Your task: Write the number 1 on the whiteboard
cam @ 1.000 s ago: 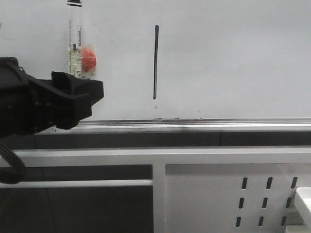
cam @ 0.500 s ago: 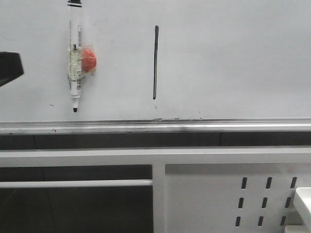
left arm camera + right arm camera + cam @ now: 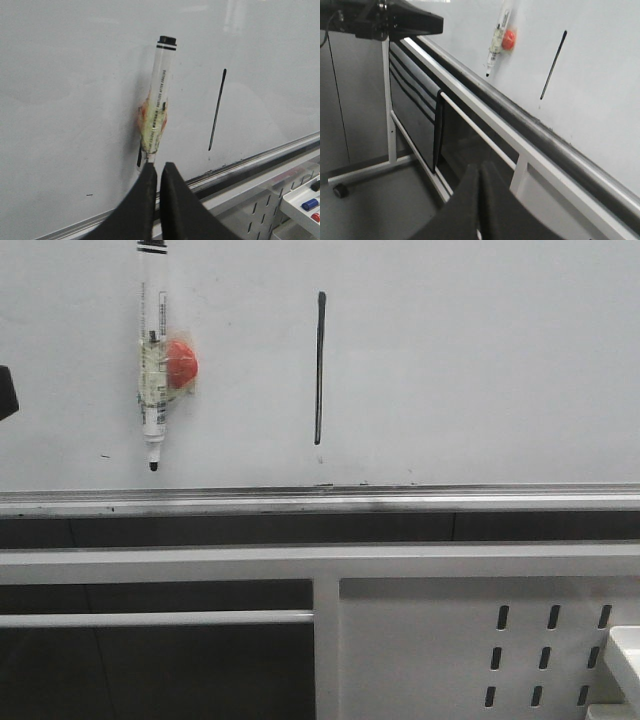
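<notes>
Left end effector point(image 3: 4, 392), a second ago in front of the marker point(image 3: 154, 355), now off at front view's edge w/ stroke point(image 3: 319, 368) done on whiteboard point(image 3: 480, 360); left wrist view: fingers point(image 3: 145, 200) closed, empty; right wrist view: end effector point(image 3: 481, 200) closed too.

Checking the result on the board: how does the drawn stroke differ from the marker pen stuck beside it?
The number 1 is a thin, flat, dark line; the marker pen is thicker, clear-bodied, with a red blob at its middle. The pen reaches higher. Both stand roughly vertical on the whiteboard, similar in length.
</notes>
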`<state>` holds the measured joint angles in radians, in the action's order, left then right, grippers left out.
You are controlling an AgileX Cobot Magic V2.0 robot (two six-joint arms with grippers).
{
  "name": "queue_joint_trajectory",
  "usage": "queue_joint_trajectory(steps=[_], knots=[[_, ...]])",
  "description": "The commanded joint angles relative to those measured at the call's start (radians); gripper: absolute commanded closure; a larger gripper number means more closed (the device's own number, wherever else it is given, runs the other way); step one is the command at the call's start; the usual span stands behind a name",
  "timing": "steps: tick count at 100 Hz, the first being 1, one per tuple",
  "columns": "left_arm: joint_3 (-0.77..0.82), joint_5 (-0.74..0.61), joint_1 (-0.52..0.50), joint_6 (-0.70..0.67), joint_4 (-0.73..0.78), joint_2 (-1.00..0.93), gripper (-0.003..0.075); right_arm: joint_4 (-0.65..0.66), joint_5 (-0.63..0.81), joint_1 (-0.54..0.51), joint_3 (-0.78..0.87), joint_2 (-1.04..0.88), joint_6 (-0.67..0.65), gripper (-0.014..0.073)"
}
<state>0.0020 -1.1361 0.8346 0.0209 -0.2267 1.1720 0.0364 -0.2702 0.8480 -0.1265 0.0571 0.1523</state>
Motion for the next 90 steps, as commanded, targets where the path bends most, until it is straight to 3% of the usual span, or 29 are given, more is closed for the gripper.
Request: queue_joint_trajectory(steps=[1, 30, 53, 90], knots=[[0.034, -0.128, 0.001, 0.002, 0.056, -0.011, 0.074, 0.012, 0.149, -0.003, -0.024, 0.004, -0.002, 0.0663], [0.034, -0.148, 0.001, -0.015, 0.133, -0.013, 0.074, 0.012, 0.181, -0.003, -0.024, 0.004, -0.002, 0.0663], [0.034, -0.225, 0.001, -0.153, 0.15, -0.013, 0.074, 0.012, 0.181, -0.003, -0.024, 0.004, -0.002, 0.0663], [0.034, -0.225, 0.001, -0.151, 0.103, -0.015, 0.074, 0.012, 0.181, -0.003, -0.024, 0.004, -0.002, 0.0663]])
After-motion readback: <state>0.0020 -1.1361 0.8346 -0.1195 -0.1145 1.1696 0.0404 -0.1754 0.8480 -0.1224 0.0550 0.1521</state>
